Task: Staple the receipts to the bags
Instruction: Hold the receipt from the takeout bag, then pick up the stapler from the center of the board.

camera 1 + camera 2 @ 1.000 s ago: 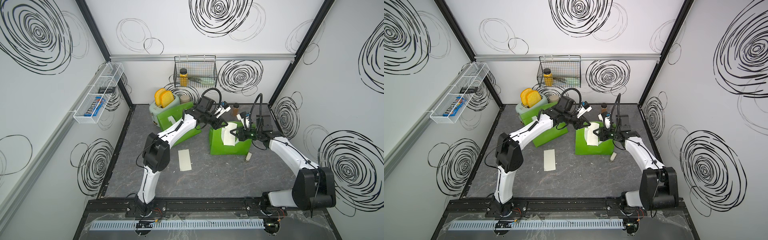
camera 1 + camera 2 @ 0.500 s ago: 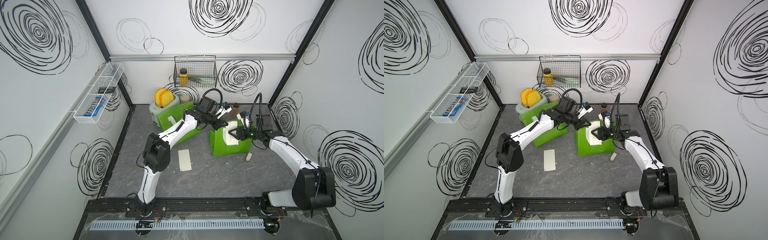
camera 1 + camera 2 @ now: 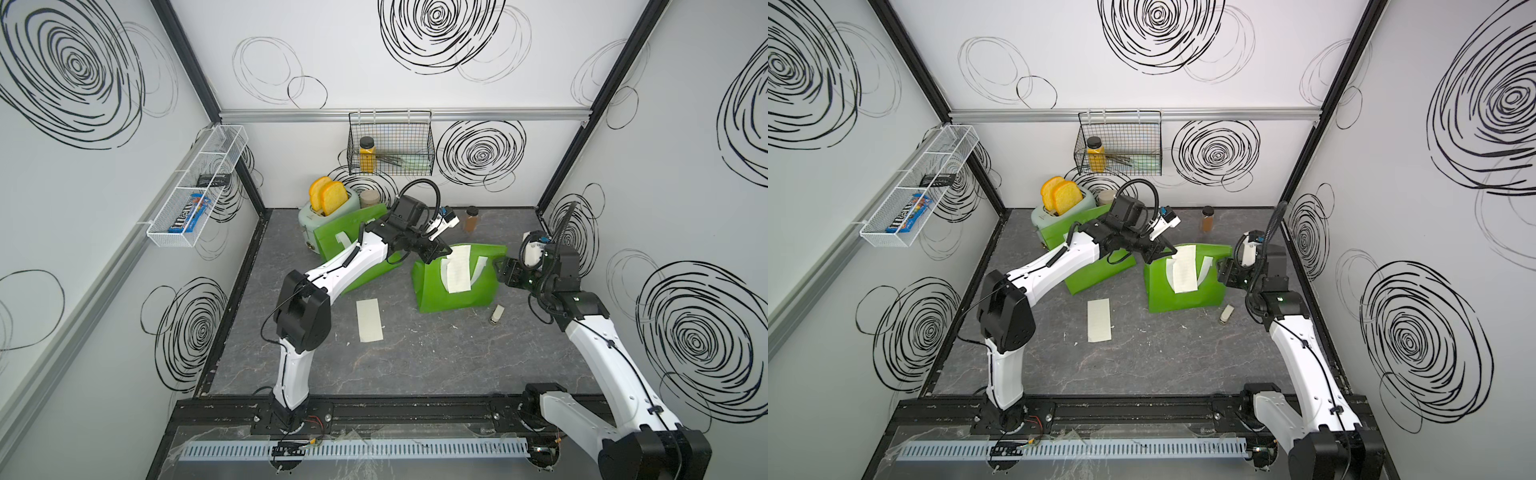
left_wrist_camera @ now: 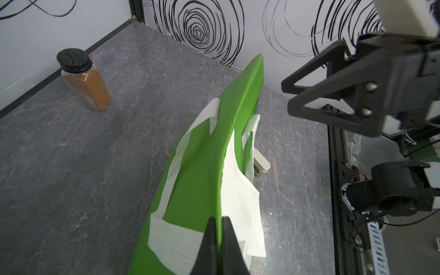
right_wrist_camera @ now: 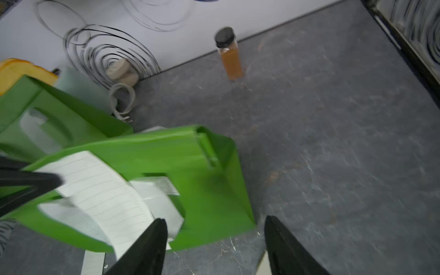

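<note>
Quick update: my left pincer is pressed together on the top rim of the bright green fabric tote bag standing mid-table. The long white paper receipt hangs down the bag's front, and its upper end is caught in that pinch, far as I can tell. A second ago my right pincer was clamped at that receipt. Now it's spread wide and backed off just beside the bag.

So basically a handoff: left pins paper to bag, and right is free to fetch the small cream stapler-looking thing lying near the bag. Nothing's stapled yet, I reckon. The other white receipt strip lies flat on the floor, and the second green tote leans on the pale toaster.
</note>
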`<state>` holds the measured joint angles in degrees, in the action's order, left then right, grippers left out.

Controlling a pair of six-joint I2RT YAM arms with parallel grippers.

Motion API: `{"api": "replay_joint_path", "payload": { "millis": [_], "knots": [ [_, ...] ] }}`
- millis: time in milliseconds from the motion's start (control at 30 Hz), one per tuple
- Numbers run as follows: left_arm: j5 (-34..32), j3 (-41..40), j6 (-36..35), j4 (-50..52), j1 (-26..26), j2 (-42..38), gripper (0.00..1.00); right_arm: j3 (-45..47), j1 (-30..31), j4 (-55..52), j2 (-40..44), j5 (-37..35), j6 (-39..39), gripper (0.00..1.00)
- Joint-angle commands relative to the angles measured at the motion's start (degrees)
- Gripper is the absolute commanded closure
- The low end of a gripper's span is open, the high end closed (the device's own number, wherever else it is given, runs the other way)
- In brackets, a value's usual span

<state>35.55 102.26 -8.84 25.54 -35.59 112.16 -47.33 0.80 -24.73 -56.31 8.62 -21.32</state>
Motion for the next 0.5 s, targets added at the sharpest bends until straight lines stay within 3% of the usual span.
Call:
{"api": "replay_joint_path", "payload": {
  "millis": [0, 167, 467],
  "knots": [
    [-0.5, -3.8, -1.0, -2.5, 0.4, -5.2, 1.00, 2.4, -1.6, -10.7, -0.1, -5.1, -8.1, 0.38],
    [-2.0, -11.1, -1.3, -4.0, 0.4, -10.1, 1.00, 6.5, -2.9, -13.0, -4.2, -1.5, -8.7, 0.39],
    [-1.8, -17.8, -0.7, -6.5, -0.6, -13.1, 1.00, 0.9, -4.5, -17.4, -19.2, 3.4, -6.5, 0.39]
  ]
}}
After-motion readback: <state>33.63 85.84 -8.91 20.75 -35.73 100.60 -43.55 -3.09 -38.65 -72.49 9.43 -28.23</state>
